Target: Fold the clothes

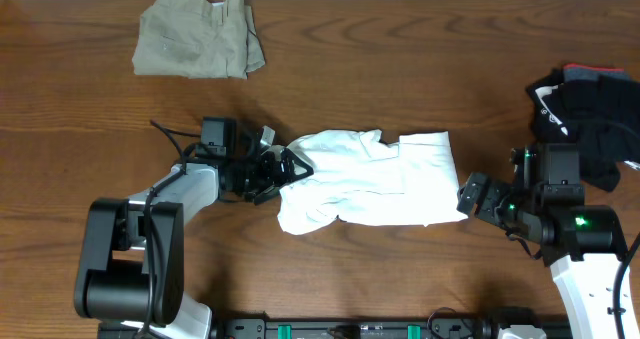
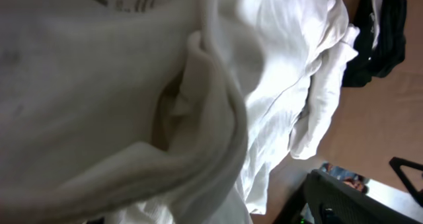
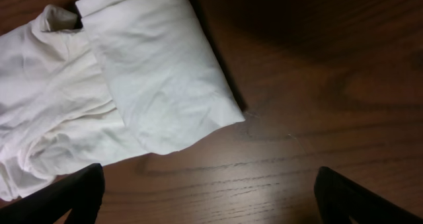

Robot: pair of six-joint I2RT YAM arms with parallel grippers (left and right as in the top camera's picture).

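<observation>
Left pincer point(image 1: 272, 171) is pushed into the left end of the shirt point(image 1: 370, 179). Cloth fills its camera, so I can't tell if it's clamped or released. Right pincer point(image 1: 470, 194) is spread wide and empty, just off the right end. Shirt lies mid-frame on the surface point(image 1: 400, 69), long axis left-right, with an arm at each end. Trousers point(image 1: 195, 47) upper left, black bundle point(image 1: 590, 109) far right. There's grey print at top left of the left wrist view, too cropped to read. No brand legible.
</observation>
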